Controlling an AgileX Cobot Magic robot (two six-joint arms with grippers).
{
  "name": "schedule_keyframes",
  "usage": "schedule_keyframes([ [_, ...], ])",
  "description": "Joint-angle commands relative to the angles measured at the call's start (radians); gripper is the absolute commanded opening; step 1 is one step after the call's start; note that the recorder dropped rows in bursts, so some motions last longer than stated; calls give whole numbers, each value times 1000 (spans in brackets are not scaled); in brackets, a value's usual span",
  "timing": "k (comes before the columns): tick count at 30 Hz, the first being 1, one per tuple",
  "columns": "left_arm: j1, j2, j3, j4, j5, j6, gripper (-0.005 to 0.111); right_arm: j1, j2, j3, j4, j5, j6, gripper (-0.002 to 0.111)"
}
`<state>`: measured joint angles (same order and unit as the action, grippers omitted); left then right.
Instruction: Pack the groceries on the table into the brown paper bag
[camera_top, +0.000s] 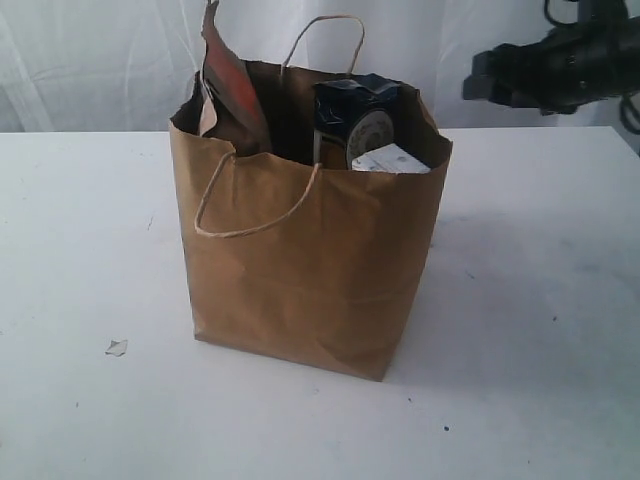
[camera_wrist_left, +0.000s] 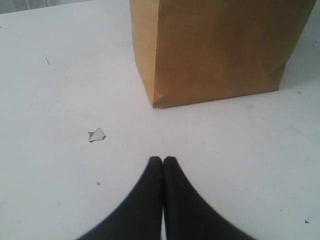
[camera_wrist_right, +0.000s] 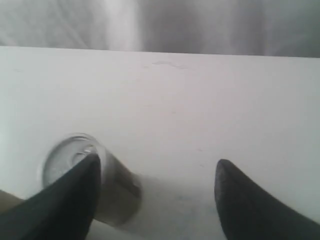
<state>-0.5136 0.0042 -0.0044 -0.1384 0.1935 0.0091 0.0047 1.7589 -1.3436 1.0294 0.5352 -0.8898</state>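
As bag (camera_top: 310, 270) cuts off pouch (camera_top: 235, 95), can (camera_wrist_right: 66, 159) blurred

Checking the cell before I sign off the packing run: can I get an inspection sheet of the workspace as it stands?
Surface: white table, faintly scuffed.
Job's things: brown paper bag upright; brown-orange pouch, dark blue packet and white carton poke out of its top; silver can on the table, outside the bag.
Clutter: small paper scrap near the bag.
End effectors: left end effector shut, empty, over the table; right end effector open, raised clear of the can.
Cables: a dark loop by the right arm.
Surroundings: white curtain behind.
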Motion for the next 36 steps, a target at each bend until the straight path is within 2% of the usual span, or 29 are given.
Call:
schedule_keyframes([
  [1,3,-4,4,-5,0,-9,0,29,91,-103,208,108,-164,74],
  [8,3,-4,4,-5,0,-9,0,49,173,-201,214,153,-115,75],
  [25,3,-4,4,-5,0,-9,0,69,290,-221,248,228,27,75],
  [36,3,-4,4,-5,0,-9,0,106,336,-221,215,279,-36,75],
])
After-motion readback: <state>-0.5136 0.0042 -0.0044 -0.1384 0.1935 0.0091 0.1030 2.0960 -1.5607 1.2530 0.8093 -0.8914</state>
